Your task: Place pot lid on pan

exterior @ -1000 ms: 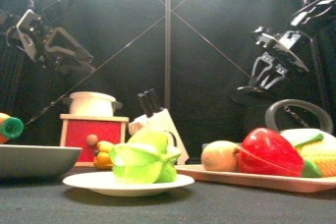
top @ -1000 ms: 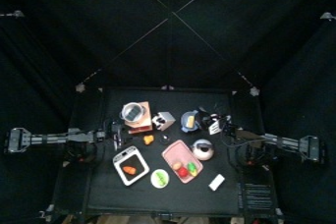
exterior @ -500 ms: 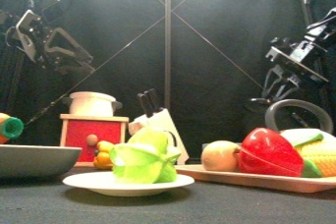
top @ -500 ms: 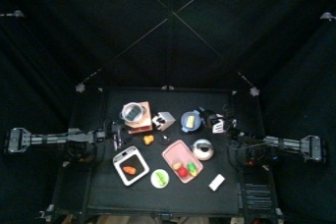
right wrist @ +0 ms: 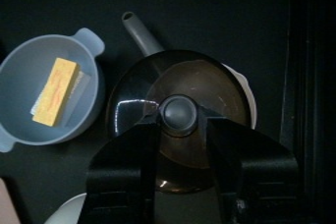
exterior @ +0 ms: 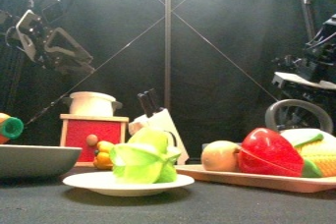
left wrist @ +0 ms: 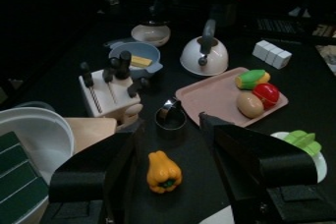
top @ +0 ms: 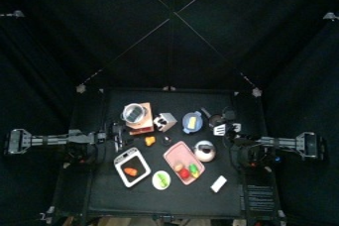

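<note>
The pot lid (right wrist: 178, 110), round and shiny with a dark knob, is just above the white pan (right wrist: 234, 81), whose handle (right wrist: 140, 31) points away. My right gripper (right wrist: 184, 138) holds the lid by its knob. From above, the pan (top: 221, 126) sits at the table's back right, and the right gripper (top: 247, 142) is just right of it. My left gripper (left wrist: 174, 130) is open and holds nothing, raised over the table's left side (top: 90, 142).
A blue bowl (right wrist: 50, 90) holding a yellow block stands beside the pan. Also on the table are a kettle (top: 205, 151), a pink tray (top: 176, 156) of vegetables, a knife block (top: 163, 121), a pot on a red stand (top: 135, 114) and a white tray (top: 130, 168).
My right arm has moved down and to the right, over the pan, with its jaws staying closed on the lid's knob. The left arm has not moved.
</note>
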